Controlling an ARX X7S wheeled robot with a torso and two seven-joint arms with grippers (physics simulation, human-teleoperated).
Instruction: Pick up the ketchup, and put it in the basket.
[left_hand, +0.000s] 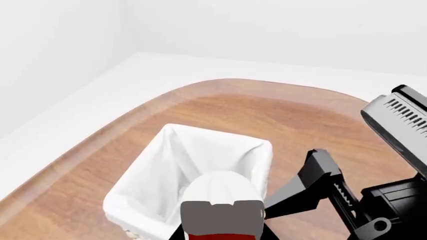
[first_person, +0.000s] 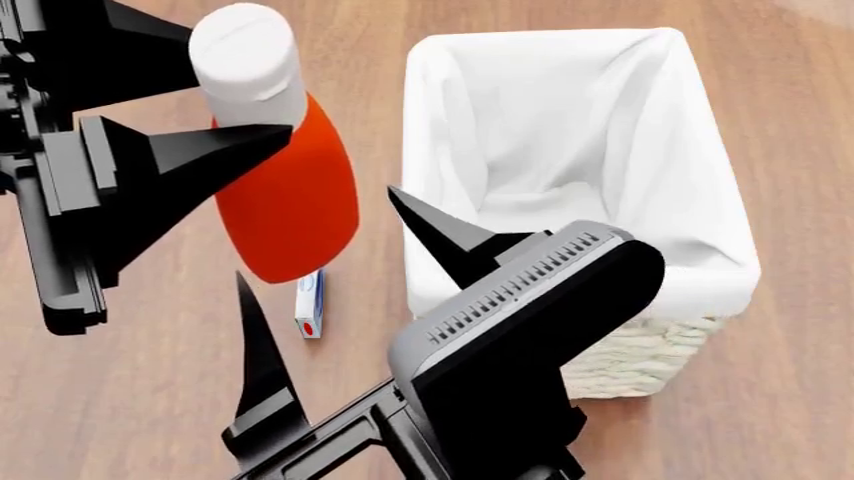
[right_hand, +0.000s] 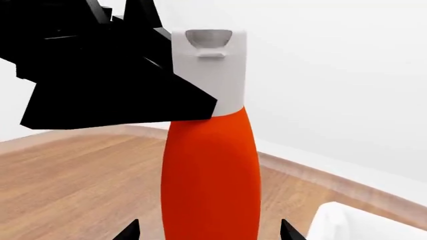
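The ketchup (first_person: 287, 205), an orange-red bottle with a white cap, hangs upright above the wooden table, just left of the basket (first_person: 641, 360). My left gripper (first_person: 243, 85) is shut on the ketchup at its cap. In the left wrist view the cap (left_hand: 220, 192) shows in front of the basket's white liner (left_hand: 153, 165). My right gripper (first_person: 318, 235) is open, one finger on each side of the bottle's lower body without touching it. The right wrist view shows the ketchup (right_hand: 210, 175) between the right gripper's (right_hand: 210, 231) spread fingertips, with the left gripper's black fingers (right_hand: 113, 95) at the neck.
A small white-and-blue packet (first_person: 310, 305) lies on the table (left_hand: 267, 115) under the bottle, close to the basket's left wall. The table's rounded edge (left_hand: 220, 82) curves behind the basket, with white floor and wall beyond. A corner of the liner (right_hand: 340, 220) shows in the right wrist view.
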